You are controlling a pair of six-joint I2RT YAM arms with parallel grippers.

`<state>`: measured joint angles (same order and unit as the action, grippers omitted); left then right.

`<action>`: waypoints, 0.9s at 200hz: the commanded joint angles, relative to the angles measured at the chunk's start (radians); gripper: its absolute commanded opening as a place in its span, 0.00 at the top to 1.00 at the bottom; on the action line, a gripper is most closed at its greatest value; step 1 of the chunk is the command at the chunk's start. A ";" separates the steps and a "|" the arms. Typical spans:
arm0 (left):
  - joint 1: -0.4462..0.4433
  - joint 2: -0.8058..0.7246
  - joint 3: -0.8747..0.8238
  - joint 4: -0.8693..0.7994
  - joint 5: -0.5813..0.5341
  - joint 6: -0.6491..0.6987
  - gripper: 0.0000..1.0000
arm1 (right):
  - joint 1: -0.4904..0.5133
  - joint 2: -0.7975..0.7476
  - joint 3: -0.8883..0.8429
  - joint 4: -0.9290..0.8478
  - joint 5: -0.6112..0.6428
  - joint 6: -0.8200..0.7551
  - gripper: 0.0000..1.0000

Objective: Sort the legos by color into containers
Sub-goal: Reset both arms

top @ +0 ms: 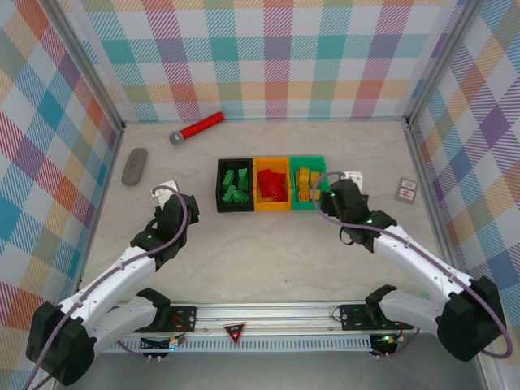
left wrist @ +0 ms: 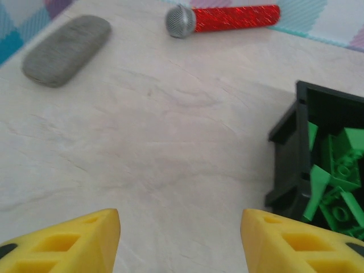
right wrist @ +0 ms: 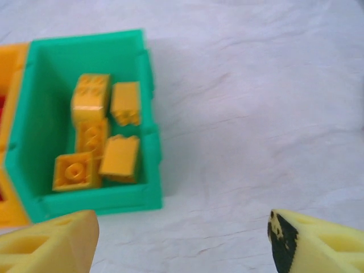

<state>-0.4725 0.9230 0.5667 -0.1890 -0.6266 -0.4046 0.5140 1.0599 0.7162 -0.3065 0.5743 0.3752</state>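
The sorting looks finished, or all but finished. Taking the orange bin (top: pixel 272 161) as the landmark: it holds the red legos (top: pixel 270 185). The black bin (top: pixel 219 185) touching its left side holds the green legos (top: pixel 236 185), and the green bin (top: pixel 307 159) touching its right side holds the yellow-orange legos (top: pixel 305 183). Each colour sits in a bin of its own, with no mixing that I can make out. From above I find no brick lying loose on the counter (top: pixel 268 252).

The left claw (top: pixel 166 191) hovers to the left of the orange bin, beyond the black bin and a little nearer the arm bases. Its yellow fingers (left wrist: pixel 85 239) stand moderately apart with nothing between them. The right claw (top: pixel 351 177) hangs to the right of the orange bin, just beside the green bin's outer wall. Its fingers (right wrist: pixel 51 244) are spread wide and hold nothing.

The red-handled microphone (top: pixel 197 127) and the grey glasses case lie far and left of the orange bin, and a small card (top: pixel 407 190) lies well off to its right. None of these belongs to the sorting. What seems left, at most, is drawing both arms away from the bins.
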 commanded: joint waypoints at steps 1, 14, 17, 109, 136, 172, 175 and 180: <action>0.023 -0.049 -0.006 -0.043 -0.123 -0.018 0.36 | -0.079 -0.061 -0.033 0.043 0.041 -0.078 0.13; 0.036 -0.061 -0.024 -0.033 -0.140 -0.039 0.30 | -0.136 -0.070 -0.037 0.054 0.044 -0.098 0.10; 0.040 -0.062 -0.027 -0.031 -0.140 -0.042 0.30 | -0.149 -0.070 -0.038 0.057 0.044 -0.099 0.10; 0.227 -0.006 -0.201 0.388 -0.154 0.109 0.00 | -0.342 0.272 -0.131 0.521 0.111 -0.200 0.01; 0.301 0.055 -0.252 0.509 -0.109 0.120 0.00 | -0.354 0.319 -0.198 0.718 0.016 -0.279 0.01; 0.365 0.196 -0.264 0.653 -0.073 0.133 0.00 | -0.369 0.307 -0.279 0.891 -0.121 -0.349 0.01; 0.368 0.206 -0.269 0.676 -0.062 0.139 0.00 | -0.370 0.307 -0.287 0.909 -0.131 -0.349 0.01; 0.374 0.225 -0.279 0.731 -0.048 0.149 0.00 | -0.374 0.307 -0.295 0.928 -0.152 -0.349 0.01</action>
<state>-0.1310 1.0851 0.3157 0.2996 -0.7273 -0.2981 0.1555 1.3758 0.4568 0.4179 0.5449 0.0845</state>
